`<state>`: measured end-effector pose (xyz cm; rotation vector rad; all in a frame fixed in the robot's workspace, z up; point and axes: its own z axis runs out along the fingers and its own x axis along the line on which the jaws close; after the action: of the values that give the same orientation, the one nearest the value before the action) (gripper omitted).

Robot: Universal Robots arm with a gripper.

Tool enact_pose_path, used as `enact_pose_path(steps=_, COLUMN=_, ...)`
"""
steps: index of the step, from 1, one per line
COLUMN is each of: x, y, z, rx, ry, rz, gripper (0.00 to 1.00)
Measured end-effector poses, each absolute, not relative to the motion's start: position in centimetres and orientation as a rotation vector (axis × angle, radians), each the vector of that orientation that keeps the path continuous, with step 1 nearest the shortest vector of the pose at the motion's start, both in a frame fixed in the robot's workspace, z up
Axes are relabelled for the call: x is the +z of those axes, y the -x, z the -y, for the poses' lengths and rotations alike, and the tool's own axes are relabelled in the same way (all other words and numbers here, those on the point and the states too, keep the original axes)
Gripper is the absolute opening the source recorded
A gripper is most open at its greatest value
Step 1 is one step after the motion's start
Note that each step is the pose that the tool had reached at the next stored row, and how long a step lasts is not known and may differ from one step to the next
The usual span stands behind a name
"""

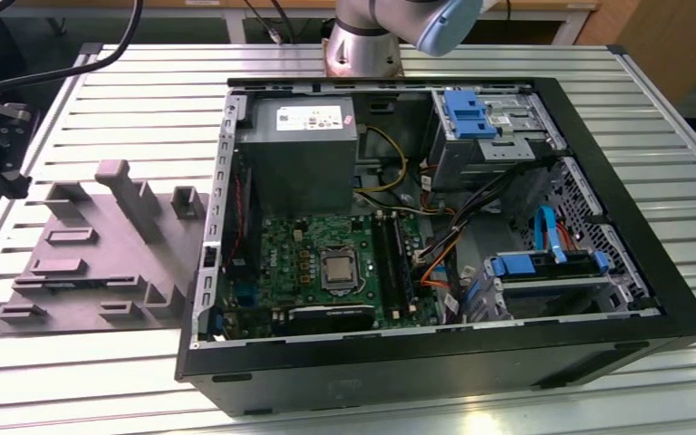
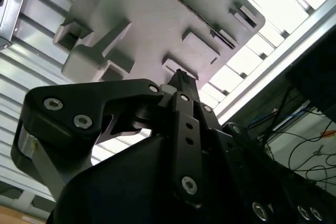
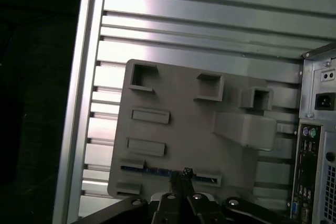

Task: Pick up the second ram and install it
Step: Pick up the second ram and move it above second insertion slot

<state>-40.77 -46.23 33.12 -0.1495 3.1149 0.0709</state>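
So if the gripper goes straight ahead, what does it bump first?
Probably the second ram, the thin dark stick sitting in the grey fixture block, right ahead of the gripper in the first wrist view. How close is unclear.

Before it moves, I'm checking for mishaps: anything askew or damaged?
Nothing stands out. The grey fixture block lies flat on the slatted table beside the open computer case, and the second ram sits straight along the block's edge by the gripper.

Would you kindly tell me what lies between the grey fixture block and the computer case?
Just a bare strip of the slatted table separates the grey fixture block from the computer case, as the first wrist view shows.
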Motion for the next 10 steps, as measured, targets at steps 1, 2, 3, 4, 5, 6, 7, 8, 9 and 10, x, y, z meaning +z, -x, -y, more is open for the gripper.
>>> enact_pose_path(steps=1, x=33.12, y=40.77, z=46.22, rx=0.071, ry=0.169, rz=-3.114, gripper=0.11)
enact_pose_path(steps=2, x=33.11, y=40.77, z=46.22, rx=0.071, ry=0.190, rz=-3.113, gripper=0.11)
enact_pose_path(steps=3, x=33.11, y=40.77, z=46.23, rx=0.072, ry=0.212, rz=-3.112, gripper=0.11)
enact_pose_path(steps=4, x=33.11, y=40.77, z=46.22, rx=0.072, ry=0.234, rz=-3.111, gripper=0.11)
enact_pose_path(steps=5, x=33.10, y=40.77, z=46.23, rx=0.072, ry=0.258, rz=-3.109, gripper=0.11)
enact_pose_path(steps=6, x=33.10, y=40.77, z=46.22, rx=0.072, ry=0.279, rz=-3.108, gripper=0.11)
enact_pose_path(steps=7, x=33.10, y=40.77, z=46.22, rx=0.073, ry=0.301, rz=-3.106, gripper=0.11)
enact_pose_path(steps=8, x=33.09, y=40.77, z=46.22, rx=0.073, ry=0.323, rz=-3.104, gripper=0.11)
enact_pose_path(steps=9, x=33.09, y=40.77, z=46.22, rx=0.073, ry=0.344, rz=-3.102, gripper=0.11)
enact_pose_path(steps=10, x=33.08, y=40.77, z=46.23, rx=0.073, ry=0.365, rz=-3.100, gripper=0.11)
